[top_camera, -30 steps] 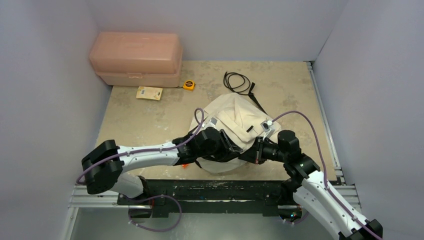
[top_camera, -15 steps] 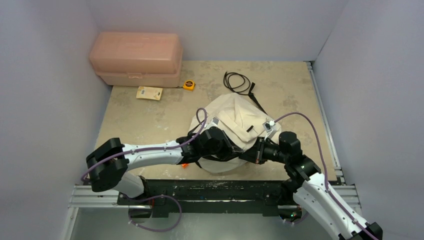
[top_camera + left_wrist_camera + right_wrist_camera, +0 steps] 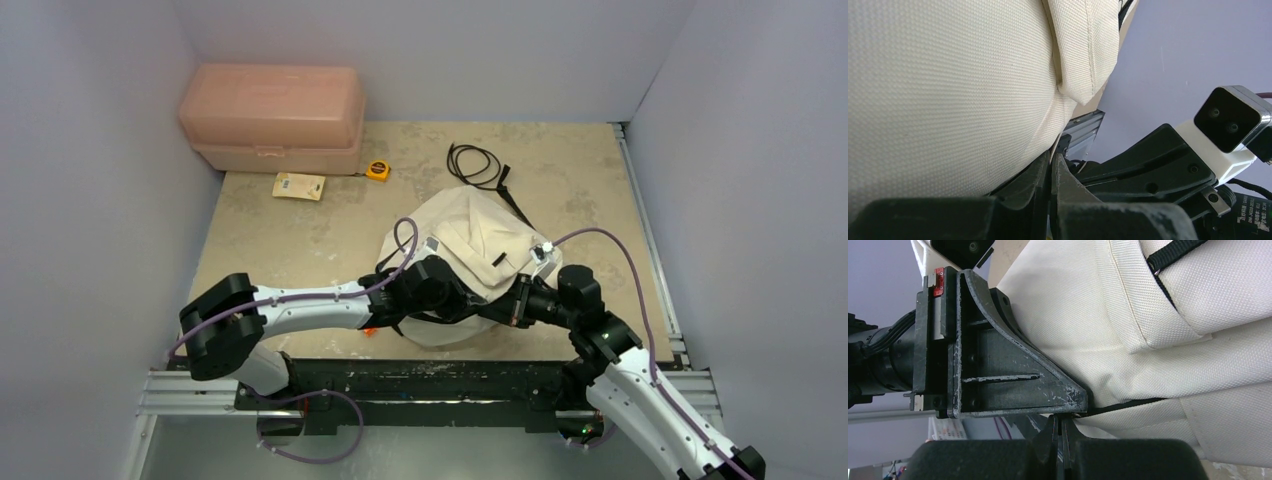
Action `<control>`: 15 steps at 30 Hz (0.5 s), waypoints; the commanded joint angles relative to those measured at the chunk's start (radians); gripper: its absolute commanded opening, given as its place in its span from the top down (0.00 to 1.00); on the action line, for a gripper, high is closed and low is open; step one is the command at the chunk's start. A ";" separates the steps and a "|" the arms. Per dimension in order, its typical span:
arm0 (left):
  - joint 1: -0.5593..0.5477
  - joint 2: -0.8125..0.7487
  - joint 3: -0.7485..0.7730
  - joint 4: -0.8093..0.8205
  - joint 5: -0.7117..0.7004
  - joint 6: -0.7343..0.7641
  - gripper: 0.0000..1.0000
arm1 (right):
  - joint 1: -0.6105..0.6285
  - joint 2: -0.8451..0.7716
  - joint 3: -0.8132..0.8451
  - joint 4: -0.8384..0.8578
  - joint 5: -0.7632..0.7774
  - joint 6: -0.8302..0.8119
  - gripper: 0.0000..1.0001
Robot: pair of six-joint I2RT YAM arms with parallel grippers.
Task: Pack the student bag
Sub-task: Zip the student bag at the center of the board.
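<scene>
One student bag [image 3: 470, 235], cream cloth with black zipper lines, lies on the table [image 3: 290, 250] near its front edge, centre-right. Its long axis runs from the front edge away toward the back wall, leaning slightly right.

Both arms meet at the bag's near end, so the bag lies beyond the jaws, on their far side. Neither arm is clearly nearer. My left gripper [image 3: 1053, 157] has its jaws pressed together against the bag's lower seam. My right gripper [image 3: 1061, 424] is likewise closed, tips at a black zipper line. I cannot tell whether either pinches anything.

Well apart, toward the back: one pink box [image 3: 272, 118], one yellow tape measure [image 3: 377, 170], one small yellow packet [image 3: 299, 186]. One black cable [image 3: 475, 165] reaches up to the bag's back-right edge.
</scene>
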 commanded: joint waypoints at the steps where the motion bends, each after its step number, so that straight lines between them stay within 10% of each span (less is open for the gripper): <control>1: -0.015 -0.028 0.030 -0.016 -0.055 0.002 1.00 | 0.003 -0.011 0.038 0.025 0.015 0.001 0.92; 5: -0.016 -0.075 0.057 -0.173 -0.092 0.029 1.00 | 0.003 -0.008 0.105 -0.169 0.095 -0.012 0.49; 10: -0.015 -0.100 0.086 -0.270 -0.077 0.051 1.00 | -0.001 0.021 0.139 -0.359 0.206 0.095 0.30; 15: -0.020 -0.082 0.122 -0.312 -0.039 0.062 1.00 | -0.009 0.084 0.063 -0.155 0.091 0.244 0.28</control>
